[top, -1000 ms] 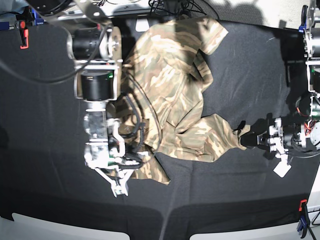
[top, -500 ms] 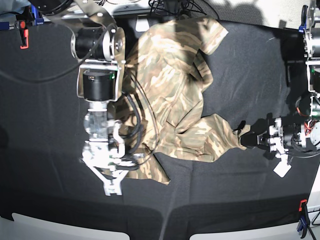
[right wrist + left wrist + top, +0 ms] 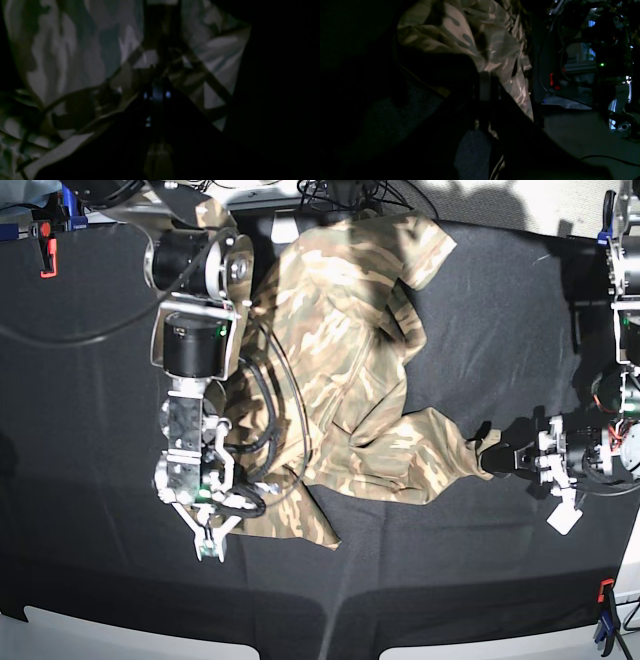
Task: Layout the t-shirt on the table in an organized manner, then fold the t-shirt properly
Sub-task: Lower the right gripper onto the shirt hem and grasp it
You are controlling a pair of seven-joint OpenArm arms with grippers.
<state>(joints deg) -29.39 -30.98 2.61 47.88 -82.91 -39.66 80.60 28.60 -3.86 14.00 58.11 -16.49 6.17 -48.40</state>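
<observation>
The camouflage t-shirt (image 3: pixel 340 350) lies crumpled down the middle of the black table (image 3: pixel 480 310), with a sleeve at the far end. My right gripper (image 3: pixel 210 548) is at the shirt's near left hem. It looks shut on the fabric, which fans out from it in the right wrist view (image 3: pixel 62 50). My left gripper (image 3: pixel 487 452) is shut on the shirt's right corner, well above the table. In the dark left wrist view the shirt (image 3: pixel 470 32) bunches just beyond that gripper (image 3: pixel 485 85).
A red clamp (image 3: pixel 47 252) is at the far left edge and a blue and red clamp (image 3: pixel 604 605) at the near right. A white tag (image 3: pixel 565 520) hangs by the left arm. Cables (image 3: pixel 340 195) lie behind the shirt. The right arm's cables cross the shirt's left side.
My right gripper has moved left and its fingers have come together, but the shirt's near hem has stayed in place. The left gripper has not moved.
</observation>
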